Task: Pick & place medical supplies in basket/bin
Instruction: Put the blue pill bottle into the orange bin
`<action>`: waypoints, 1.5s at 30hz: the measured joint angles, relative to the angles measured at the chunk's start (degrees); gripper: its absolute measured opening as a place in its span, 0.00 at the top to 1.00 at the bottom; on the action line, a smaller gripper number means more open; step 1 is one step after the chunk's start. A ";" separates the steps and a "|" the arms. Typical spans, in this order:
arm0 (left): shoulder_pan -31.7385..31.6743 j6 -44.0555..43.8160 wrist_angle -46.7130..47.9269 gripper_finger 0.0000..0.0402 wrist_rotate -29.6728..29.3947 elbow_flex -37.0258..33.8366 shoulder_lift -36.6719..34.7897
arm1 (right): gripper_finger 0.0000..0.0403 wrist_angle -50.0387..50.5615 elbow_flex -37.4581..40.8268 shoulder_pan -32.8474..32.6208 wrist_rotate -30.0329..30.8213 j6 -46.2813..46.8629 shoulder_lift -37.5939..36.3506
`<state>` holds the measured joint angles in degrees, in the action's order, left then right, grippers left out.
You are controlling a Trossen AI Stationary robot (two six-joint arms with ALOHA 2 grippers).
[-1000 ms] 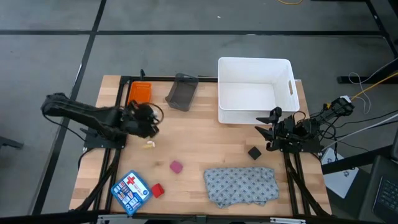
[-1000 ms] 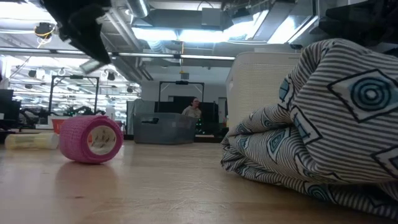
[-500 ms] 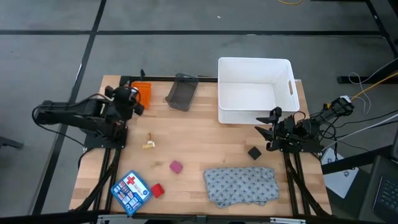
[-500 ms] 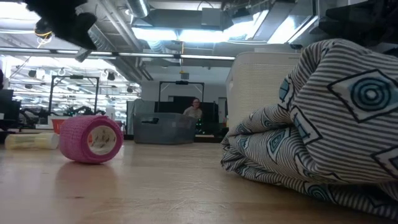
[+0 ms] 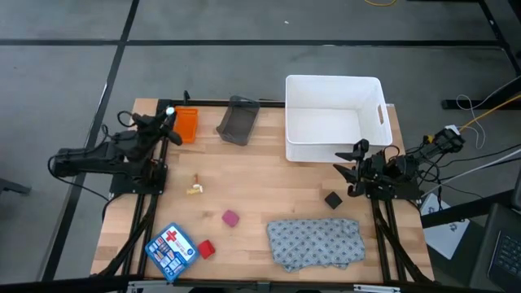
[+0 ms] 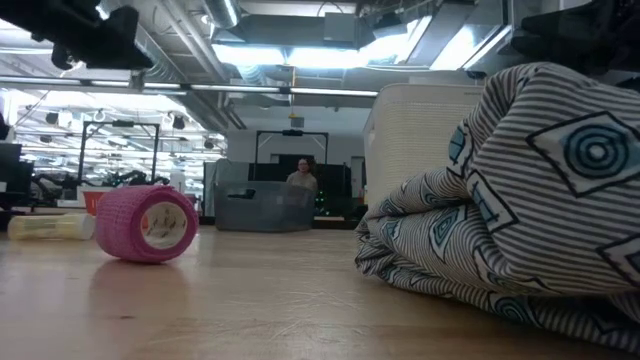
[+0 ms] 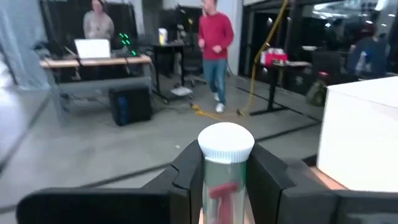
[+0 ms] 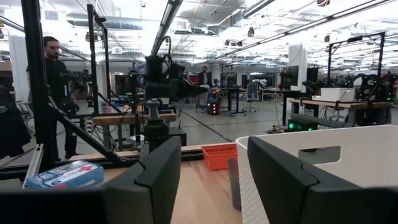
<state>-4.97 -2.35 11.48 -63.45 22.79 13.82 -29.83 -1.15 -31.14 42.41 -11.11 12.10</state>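
White-capped vial (image 7: 225, 163) sits clamped in left hand (image 7: 225, 180).

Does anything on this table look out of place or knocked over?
Mostly tidy, loose items aside. The grey patterned cloth lies crumpled near the front edge, and the dark grey container beside the white bin stands upright.

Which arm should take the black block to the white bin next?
Right, probably. The right hand is open and empty, beside the black block and the white bin. The left hand is across the table, shut on a vial.
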 joint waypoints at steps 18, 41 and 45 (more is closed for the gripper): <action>-26.15 -1.83 -6.59 0.79 21.96 -9.28 0.13 | 0.54 0.05 0.00 0.18 0.04 -0.05 0.00; -48.95 -8.44 -5.48 0.79 41.10 -4.17 25.78 | 0.54 0.67 0.00 0.18 0.22 -0.11 0.00; -48.79 -8.84 -0.30 0.79 39.28 -1.91 28.65 | 0.54 0.80 0.00 0.19 0.22 -0.05 0.00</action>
<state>-53.76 -11.18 11.19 -24.17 20.89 42.47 -29.03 -1.15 -30.95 42.63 -11.16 12.10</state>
